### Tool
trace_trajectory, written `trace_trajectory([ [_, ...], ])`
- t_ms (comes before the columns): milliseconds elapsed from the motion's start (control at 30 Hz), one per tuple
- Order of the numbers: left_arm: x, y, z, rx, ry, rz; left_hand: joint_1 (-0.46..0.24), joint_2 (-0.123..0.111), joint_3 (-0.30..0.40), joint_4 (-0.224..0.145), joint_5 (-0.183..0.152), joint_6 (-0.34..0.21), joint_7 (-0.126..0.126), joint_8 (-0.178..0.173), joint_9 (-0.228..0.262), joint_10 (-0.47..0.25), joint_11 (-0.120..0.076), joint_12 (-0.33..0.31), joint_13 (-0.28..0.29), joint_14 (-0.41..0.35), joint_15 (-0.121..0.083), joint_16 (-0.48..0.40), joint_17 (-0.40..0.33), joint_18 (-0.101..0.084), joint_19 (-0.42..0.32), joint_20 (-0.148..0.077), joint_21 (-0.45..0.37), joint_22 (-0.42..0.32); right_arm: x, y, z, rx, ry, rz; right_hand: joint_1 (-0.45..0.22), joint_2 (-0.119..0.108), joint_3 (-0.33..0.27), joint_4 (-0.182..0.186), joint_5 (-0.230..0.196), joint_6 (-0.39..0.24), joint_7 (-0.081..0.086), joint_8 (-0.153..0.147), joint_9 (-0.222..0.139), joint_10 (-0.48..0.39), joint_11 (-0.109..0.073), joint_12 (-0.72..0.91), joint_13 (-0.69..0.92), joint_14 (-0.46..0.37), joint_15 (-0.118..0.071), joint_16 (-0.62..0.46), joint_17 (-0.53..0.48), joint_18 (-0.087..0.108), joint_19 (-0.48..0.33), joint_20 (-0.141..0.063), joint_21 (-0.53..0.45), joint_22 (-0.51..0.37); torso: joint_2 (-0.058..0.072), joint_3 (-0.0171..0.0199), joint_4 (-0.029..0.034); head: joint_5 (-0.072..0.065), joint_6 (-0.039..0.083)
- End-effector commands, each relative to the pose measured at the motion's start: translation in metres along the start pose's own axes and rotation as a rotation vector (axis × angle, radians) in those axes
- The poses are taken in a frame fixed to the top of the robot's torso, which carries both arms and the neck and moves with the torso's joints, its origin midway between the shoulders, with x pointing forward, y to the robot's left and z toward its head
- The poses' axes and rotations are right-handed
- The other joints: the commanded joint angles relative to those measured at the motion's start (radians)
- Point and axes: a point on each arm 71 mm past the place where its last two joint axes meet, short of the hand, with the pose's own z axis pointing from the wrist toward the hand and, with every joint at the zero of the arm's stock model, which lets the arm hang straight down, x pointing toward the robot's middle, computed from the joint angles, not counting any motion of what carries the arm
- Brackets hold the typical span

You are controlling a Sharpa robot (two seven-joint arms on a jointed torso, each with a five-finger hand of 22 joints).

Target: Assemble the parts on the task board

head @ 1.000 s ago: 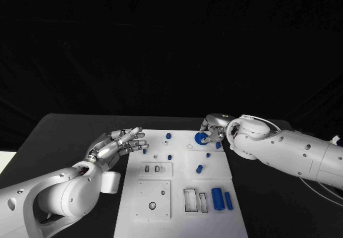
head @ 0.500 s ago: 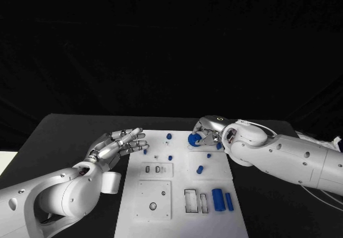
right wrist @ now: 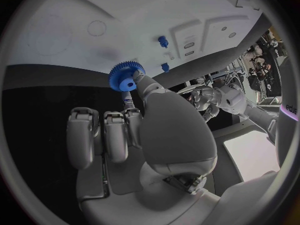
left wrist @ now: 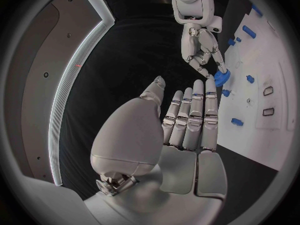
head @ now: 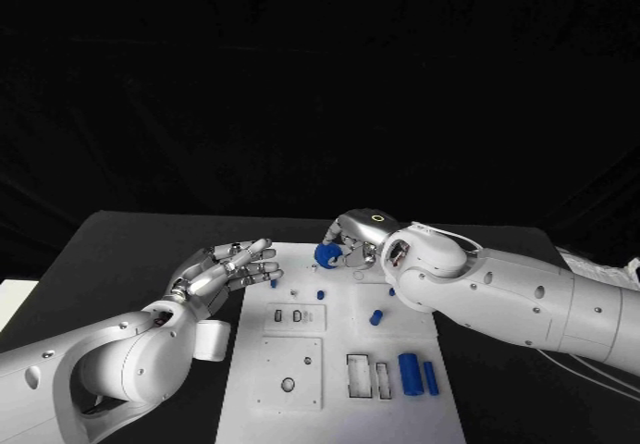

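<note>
Black desk [head: 120, 250], white task board [head: 340, 370] laid down the middle. The right robot hand [head: 350, 242] pinches a blue gear [head: 326, 255] over the board's far edge, nearest the small upright peg [head: 320, 295] just below. Left robot hand [head: 227, 270] hovers beside the board, fingers spread, holding nothing. No writing legible.

Head camera looks down from above at the task board [head: 334, 370]; each wrist camera sits close behind its palm, the left one seeing the board at three o'clock, the right one at twelve o'clock.
</note>
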Motion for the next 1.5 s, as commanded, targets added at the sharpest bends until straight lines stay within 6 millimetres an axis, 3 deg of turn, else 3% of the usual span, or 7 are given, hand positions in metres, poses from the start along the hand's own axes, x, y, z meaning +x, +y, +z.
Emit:
trace_trajectory([
  [33,0.003,-0.001,0.001,0.004,0.019,-0.009,0.007,0.007,-0.001,-0.007,-0.002,-0.003,0.002,-0.005,-0.001,-0.004,0.000,-0.004,-0.001,-0.005,0.000,-0.005,0.002,0.010,0.000,0.005,-0.006,-0.001,0.004,0.005,0.005,-0.009,-0.008,-0.036,-0.013,0.002,0.007,-0.002,0.003,0.062,-0.022,0.013,0.013,0.049,-0.003,-0.001,0.152,0.082,-0.007,0.006,0.141,-0.016,0.010,-0.005,0.003,0.000,0.001,0.0005,-0.0004,0.003,-0.002],
  [700,0.004,0.000,0.001,0.004,0.023,-0.011,0.006,0.007,-0.001,-0.008,-0.003,-0.004,0.002,-0.005,-0.001,-0.005,0.000,-0.004,-0.001,-0.007,0.000,-0.006,0.002,0.010,-0.001,0.005,-0.006,-0.001,0.034,0.024,0.019,-0.032,0.084,-0.045,-0.036,-0.006,0.012,-0.001,0.000,0.050,-0.017,0.002,0.009,0.043,0.001,-0.018,0.143,0.082,-0.004,0.005,0.139,-0.016,0.009,-0.004,0.001,-0.002,0.001,0.0018,-0.0034,0.009,-0.006],
  [800,0.004,0.000,0.001,0.004,0.024,-0.011,0.006,0.007,-0.001,-0.009,-0.002,-0.004,0.003,-0.005,-0.001,-0.006,0.001,-0.004,-0.001,-0.008,0.001,-0.007,0.002,0.009,-0.002,0.005,-0.007,-0.002,0.035,0.022,0.020,-0.025,0.082,-0.048,-0.051,-0.014,0.012,0.001,-0.009,0.019,-0.006,-0.019,0.001,0.036,0.010,-0.035,0.134,0.082,0.002,0.005,0.140,-0.016,0.009,0.000,0.001,-0.003,0.001,0.0020,-0.0035,0.009,-0.007],
  [933,0.004,0.000,0.001,0.002,0.023,-0.010,0.006,0.007,-0.001,-0.010,-0.003,-0.006,0.003,-0.005,-0.001,-0.008,0.001,-0.004,-0.002,-0.009,0.001,-0.009,0.002,0.009,-0.003,0.006,-0.008,-0.002,0.036,0.020,0.021,-0.016,0.084,-0.048,-0.085,-0.033,0.002,0.013,-0.022,-0.104,0.025,-0.051,-0.021,0.013,0.038,-0.093,0.100,0.084,0.025,0.009,0.151,-0.017,0.009,0.018,0.001,-0.001,0.001,0.0016,-0.0041,0.008,-0.006],
  [1033,0.004,0.000,0.001,0.001,0.023,-0.010,0.006,0.007,-0.001,-0.010,-0.003,-0.006,0.004,-0.005,-0.001,-0.008,0.002,-0.004,-0.002,-0.009,0.002,-0.009,0.002,0.009,-0.003,0.006,-0.008,-0.002,0.038,0.019,0.022,-0.010,0.096,-0.050,-0.117,-0.046,-0.017,0.038,-0.009,-0.159,0.039,-0.052,-0.020,0.004,0.050,-0.114,0.088,0.084,0.037,0.010,0.154,-0.017,0.008,0.030,0.001,-0.002,0.001,0.0018,-0.0029,0.008,-0.005],
  [1200,0.004,0.000,0.001,-0.001,0.022,-0.010,0.005,0.007,-0.001,-0.012,-0.003,-0.009,0.005,-0.006,-0.001,-0.011,0.003,-0.004,-0.002,-0.012,0.003,-0.012,0.002,0.009,-0.005,0.007,-0.009,-0.003,0.042,0.016,0.022,0.008,0.147,-0.052,-0.247,-0.049,-0.073,0.187,0.012,-0.162,0.043,-0.046,-0.015,0.003,0.058,-0.115,0.089,0.086,0.046,0.015,0.166,-0.016,0.008,0.044,0.004,0.002,0.001,0.0018,-0.0029,0.006,-0.006],
  [1500,0.004,0.000,0.000,-0.006,0.023,-0.005,0.009,0.004,0.000,-0.023,-0.003,-0.019,0.009,-0.006,-0.002,-0.022,0.006,-0.005,-0.002,-0.018,0.006,-0.019,0.004,0.009,-0.009,0.009,-0.013,-0.005,0.045,0.012,0.021,0.030,0.183,-0.043,-0.309,0.002,-0.106,0.190,0.065,-0.130,0.036,-0.041,-0.012,0.008,0.052,-0.101,0.099,0.088,0.042,0.019,0.177,-0.018,0.010,0.042,0.009,0.011,0.001,0.0018,-0.0035,0.006,-0.007],
])
